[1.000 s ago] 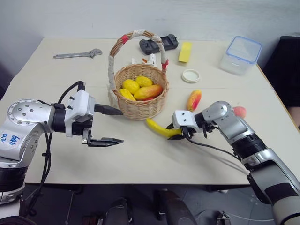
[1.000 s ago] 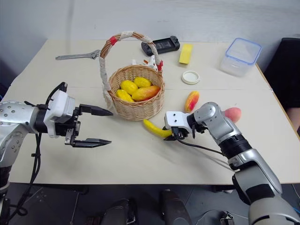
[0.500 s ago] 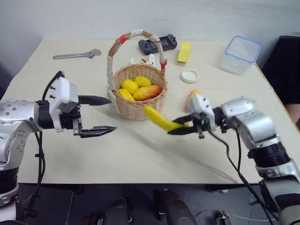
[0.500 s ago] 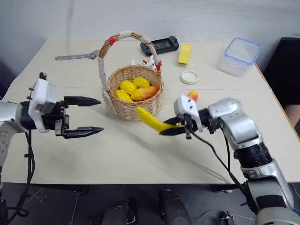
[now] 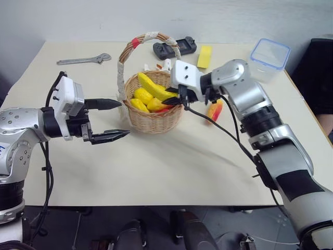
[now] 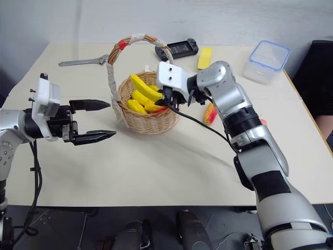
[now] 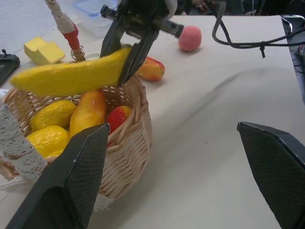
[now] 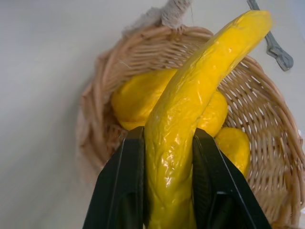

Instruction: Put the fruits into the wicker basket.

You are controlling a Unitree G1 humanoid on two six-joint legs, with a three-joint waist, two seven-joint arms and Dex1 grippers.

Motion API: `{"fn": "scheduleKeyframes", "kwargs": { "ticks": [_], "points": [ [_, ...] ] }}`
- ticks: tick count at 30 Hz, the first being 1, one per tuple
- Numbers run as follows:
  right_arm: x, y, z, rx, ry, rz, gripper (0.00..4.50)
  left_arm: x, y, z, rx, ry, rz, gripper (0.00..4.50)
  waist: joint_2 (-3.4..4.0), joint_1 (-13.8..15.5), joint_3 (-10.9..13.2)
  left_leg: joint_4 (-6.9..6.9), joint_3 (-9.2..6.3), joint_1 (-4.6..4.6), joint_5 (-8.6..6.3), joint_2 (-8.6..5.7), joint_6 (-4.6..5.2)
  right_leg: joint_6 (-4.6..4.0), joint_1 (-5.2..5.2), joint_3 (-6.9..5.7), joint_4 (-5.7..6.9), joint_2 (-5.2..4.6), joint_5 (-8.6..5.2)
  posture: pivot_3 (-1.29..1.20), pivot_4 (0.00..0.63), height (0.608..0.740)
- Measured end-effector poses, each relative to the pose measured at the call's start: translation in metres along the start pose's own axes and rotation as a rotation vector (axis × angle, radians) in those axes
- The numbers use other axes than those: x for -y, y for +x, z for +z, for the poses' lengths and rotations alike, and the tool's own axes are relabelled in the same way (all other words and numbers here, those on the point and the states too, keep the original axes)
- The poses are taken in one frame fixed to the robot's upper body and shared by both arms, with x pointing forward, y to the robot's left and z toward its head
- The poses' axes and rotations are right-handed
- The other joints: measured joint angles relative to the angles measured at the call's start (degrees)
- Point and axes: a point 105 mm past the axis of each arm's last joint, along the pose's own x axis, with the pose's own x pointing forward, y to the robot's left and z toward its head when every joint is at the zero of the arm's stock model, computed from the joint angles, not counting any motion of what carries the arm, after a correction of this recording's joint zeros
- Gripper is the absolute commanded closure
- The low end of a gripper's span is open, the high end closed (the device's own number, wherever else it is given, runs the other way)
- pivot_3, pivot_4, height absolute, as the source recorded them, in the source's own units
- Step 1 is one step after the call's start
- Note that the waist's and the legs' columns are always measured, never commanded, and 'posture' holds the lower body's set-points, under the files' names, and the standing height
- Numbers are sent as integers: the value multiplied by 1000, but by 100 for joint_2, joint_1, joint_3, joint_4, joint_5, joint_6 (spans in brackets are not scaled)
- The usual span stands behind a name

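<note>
Here the right end effector (image 5: 173, 97) sits just above centre of the left eye frame, clenched on one end of the banana (image 5: 153, 86); the fruit juts up and to the left from its fingers, held in the air over the mouth of the wicker basket (image 5: 151, 115); the basket stands at centre frame on the worktop (image 5: 171, 161), already holding several yellow fruits and a red-orange one; the mango (image 5: 214, 111) lies on the worktop right of the basket, partly behind the right arm; in the left wrist view the peach (image 7: 189, 38) rests beyond the mango, well apart from the basket; the left end effector (image 5: 118, 119) hovers left of the basket, fingers spread, grasping nothing.
</note>
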Motion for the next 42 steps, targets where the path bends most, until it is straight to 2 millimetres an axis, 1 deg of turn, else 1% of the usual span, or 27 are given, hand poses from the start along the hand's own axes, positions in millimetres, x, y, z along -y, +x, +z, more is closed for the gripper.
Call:
{"fn": "scheduleKeyframes", "kwargs": {
  "ticks": [1, 3, 4, 6, 8, 10, 12, 14, 16, 18, 19, 21, 23, 24, 25, 26, 28, 31, 32, 34, 38, 42],
  "points": [
    [2, 4, -2, -12, -9, -7, 3716, 1, 0, 1, 0, 5, -3, 0, 0, -3, 0, 2, -1, -1, 0, 0, 0, 0, 0, -1, 1, -1, 0, 0, 150, 740],
    [4, 9, -6, -31, -14, -15, 2966, 1, 0, 1, -1, 8, 1, 0, 0, -6, 0, 4, -2, -1, 0, 0, 0, 0, 0, -2, 2, -1, 0, 0, 150, 740],
    [4, 10, -7, -33, -9, -15, 2743, 2, 0, 1, -1, 8, 2, 0, 0, -7, 0, 4, -3, -1, 0, 0, 0, 0, 0, -2, 4, -1, 0, 0, 150, 740],
    [2, 13, -9, -33, -4, -8, 2080, 2, 1, 2, -1, 14, 7, 0, 0, -7, 0, 5, -4, -1, 1, 0, -1, 1, 0, -2, 7, -1, 0, 0, 150, 740],
    [3, 12, -7, -17, -1, -11, 1339, 4, 3, 5, 3, 29, 3, 0, 0, -17, 0, 4, -5, 0, 1, 0, -2, 1, 0, -3, 10, -1, 0, 0, 150, 740],
    [7, 8, 0, 24, 2, -34, 647, 5, 3, 6, 10, 28, -3, 0, 0, -26, 0, 3, -6, 0, 3, 0, -5, 1, 0, -4, 13, -1, 0, 0, 150, 740],
    [12, -7, 8, 68, 3, -79, 647, 6, 6, 7, 21, 24, -13, 0, 0, -6, 0, 2, -13, -1, 5, 0, -8, 1, 0, -9, 13, -1, 0, 0, 150, 740],
    [13, -32, 9, 101, 27, -151, 647, 7, 12, 11, 38, 26, -33, 0, 0, 64, 0, 3, -19, -5, 5, 1, -8, 1, 1, -13, 9, -2, 0, 0, 150, 740],
    [9, -57, 9, 132, 91, -231, 647, 8, 16, 16, 62, 28, -54, 0, -1, 114, -1, 4, -25, -10, 5, -2, -8, 3, 2, -17, 5, -5, -1, 0, 150, 740],
    [-1, -83, 5, 165, 211, -329, 287, 10, 23, 21, 83, 34, -85, 0, -1, 167, -1, 8, -23, -12, 4, -2, -8, 4, 2, -15, 6, -6, -1, 0, 150, 740],
    [-7, -94, -1, 161, 266, -371, 80, 11, 27, 23, 90, 37, -99, 0, -1, 191, -1, 8, -23, -11, 4, -3, -8, 5, 3, -15, 6, -6, -1, 0, 150, 740],
    [-20, -111, -19, 132, 393, -466, 36, 13, 33, 25, 102, 37, -129, 0, -3, 205, -3, 11, -19, -6, 5, -3, -8, 6, 4, -12, 9, -6, 0, 0, 150, 740],
    [-34, -123, -44, 92, 553, -591, 36, 15, 40, 26, 115, 35, -164, 0, -3, 189, -2, 9, -14, 2, 10, -4, -13, 9, 5, -7, 14, -5, 2, 0, 150, 740],
    [-39, -123, -56, 70, 626, -641, 36, 14, 42, 26, 121, 30, -171, 0, -3, 149, -2, 1, -7, 10, 14, -6, -15, 9, 5, 0, 18, -4, 4, 0, 150, 740],
    [-42, -124, -63, 60, 676, -687, 36, 13, 44, 26, 125, 27, -175, 0, -3, 122, -3, -1, -6, 14, 17, -7, -16, 8, 6, 0, 22, -4, 4, 0, 150, 740],
    [-43, -123, -68, 54, 708, -712, 36, 13, 45, 26, 126, 27, -181, 0, -3, 84, -2, 1, -8, 16, 19, -5, -19, 7, 6, -1, 26, -2, 4, 0, 150, 740],
    [-43, -121, -83, 62, 846, -839, 36, 14, 51, 27, 137, 32, -207, 0, -3, 23, -3, -6, -7, 26, 25, -3, -26, 6, 10, 3, 33, 4, 5, 0, 150, 740],
    [-47, -108, -107, 35, 1028, -927, 36, 14, 55, 25, 139, 26, -217, 0, -3, -25, -2, -21, -6, 35, 30, -3, -35, 4, 9, 6, 41, 9, 4, 0, 150, 740],
    [-48, -107, -109, 26, 1041, -933, 36, 14, 55, 25, 137, 26, -220, 0, -3, -25, -2, -22, -6, 35, 30, -3, -35, 4, 9, 6, 41, 9, 4, 0, 150, 740],
    [-44, -99, -120, 14, 1126, -963, 36, 14, 56, 25, 137, 31, -223, 0, -2, -47, -2, -23, -5, 34, 29, -3, -36, 3, 8, 8, 40, 10, 2, 0, 150, 740],
    [-36, -90, -136, -25, 1194, -988, 36, 13, 56, 26, 138, 47, -221, 0, -2, -64, -2, -28, -5, 34, 29, -3, -35, 4, 8, 9, 33, 10, 2, 0, 150, 740],
    [-34, -75, -146, -26, 1265, -944, 36, 13, 56, 26, 139, 47, -216, 0, -2, -100, -2, -37, -4, 36, 29, -3, -36, 5, 8, 11, 30, 12, 1, 0, 150, 740]
  ]
}}
